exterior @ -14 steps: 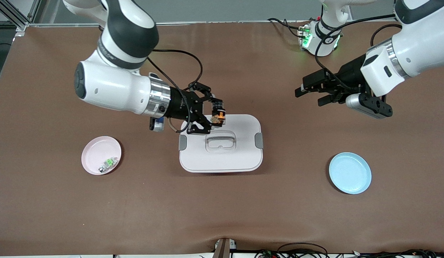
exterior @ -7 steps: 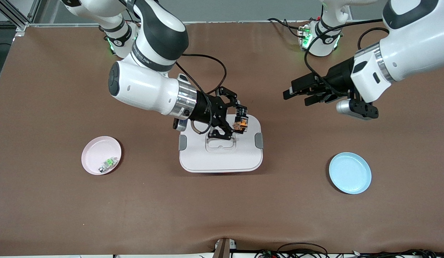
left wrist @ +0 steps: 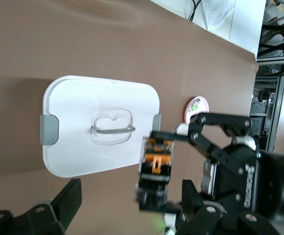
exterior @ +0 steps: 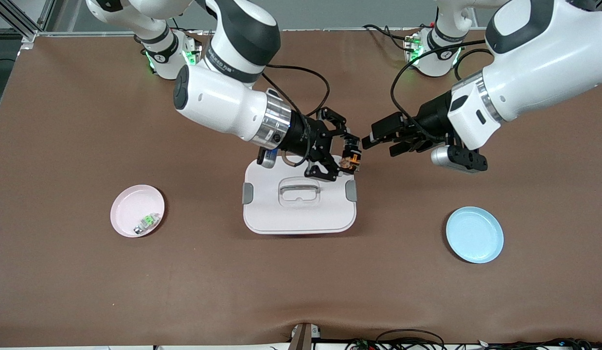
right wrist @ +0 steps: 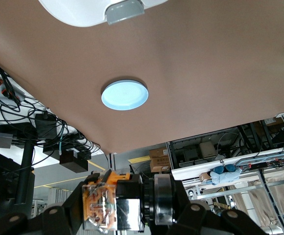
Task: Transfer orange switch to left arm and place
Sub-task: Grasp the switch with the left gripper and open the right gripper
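My right gripper [exterior: 348, 158] is shut on the orange switch [exterior: 351, 160], a small black part with an orange band. It holds the switch in the air over the corner of the white box [exterior: 281, 214] toward the left arm's end. In the right wrist view the switch [right wrist: 115, 203] sits between the jaws. My left gripper [exterior: 378, 146] is open and empty, its fingertips close beside the switch and not touching it. In the left wrist view the switch [left wrist: 155, 169] hangs between the left gripper's spread fingers [left wrist: 68, 200], with the box [left wrist: 83, 112] below.
A pink plate [exterior: 128, 201] with a green-and-white component [exterior: 146, 222] lies toward the right arm's end. A blue plate [exterior: 474, 235] lies toward the left arm's end; it also shows in the right wrist view [right wrist: 124, 94]. Cables trail from both arms.
My right gripper has carried the switch over the box toward the left arm's end. My left gripper, still open, has moved in toward the switch.
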Robot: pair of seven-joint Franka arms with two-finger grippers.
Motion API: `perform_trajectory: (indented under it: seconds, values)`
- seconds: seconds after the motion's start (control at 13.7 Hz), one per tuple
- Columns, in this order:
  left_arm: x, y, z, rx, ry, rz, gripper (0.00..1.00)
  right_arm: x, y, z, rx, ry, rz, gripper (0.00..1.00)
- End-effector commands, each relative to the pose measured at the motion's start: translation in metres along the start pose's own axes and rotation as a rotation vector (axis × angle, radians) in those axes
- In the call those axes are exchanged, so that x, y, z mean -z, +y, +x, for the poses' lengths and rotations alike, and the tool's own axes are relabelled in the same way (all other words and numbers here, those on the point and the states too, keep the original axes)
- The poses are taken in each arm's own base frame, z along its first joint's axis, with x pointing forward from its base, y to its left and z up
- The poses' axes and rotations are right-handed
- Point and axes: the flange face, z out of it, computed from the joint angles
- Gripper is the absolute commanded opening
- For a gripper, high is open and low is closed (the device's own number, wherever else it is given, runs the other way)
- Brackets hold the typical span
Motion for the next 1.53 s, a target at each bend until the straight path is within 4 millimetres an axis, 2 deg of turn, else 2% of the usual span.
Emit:
perform_trajectory:
  seconds: [0.0,0.22,0.36,0.66,0.88,1.17,1.24,1.31,1.46]
  values:
    - [0.002,0.006,0.005,-0.011,0.028,-0.023,0.86,-0.009,0.013,-0.014,-0.011,-0.029,0.01,0.0]
    - [-0.012,0.016,-0.002,-0.043,0.019,-0.008,0.81,-0.009,0.014,-0.015,-0.028,-0.03,0.012,0.0]
    - [-0.014,0.015,-0.003,-0.061,0.028,0.026,0.75,-0.007,0.015,-0.019,-0.024,-0.037,0.013,0.0]
    - [-0.015,0.016,-0.006,-0.061,0.016,0.035,0.68,-0.013,0.019,-0.019,-0.019,-0.037,0.016,0.0]
    - [-0.018,0.019,-0.014,-0.068,-0.016,0.047,0.57,-0.013,0.02,-0.02,-0.016,-0.038,0.017,0.0]
    - [-0.017,0.014,-0.021,-0.071,-0.074,0.082,0.56,-0.012,0.02,-0.021,-0.014,-0.042,0.02,0.0]
    - [-0.015,0.015,-0.022,-0.082,-0.069,0.1,0.53,-0.014,0.019,-0.02,-0.014,-0.04,0.019,0.0]
    - [-0.014,0.016,-0.023,-0.086,-0.066,0.105,0.48,-0.013,0.019,-0.021,-0.011,-0.04,0.021,0.0]
    - [-0.014,0.017,-0.023,-0.086,-0.064,0.104,0.26,-0.015,0.019,-0.02,-0.011,-0.038,0.019,0.0]
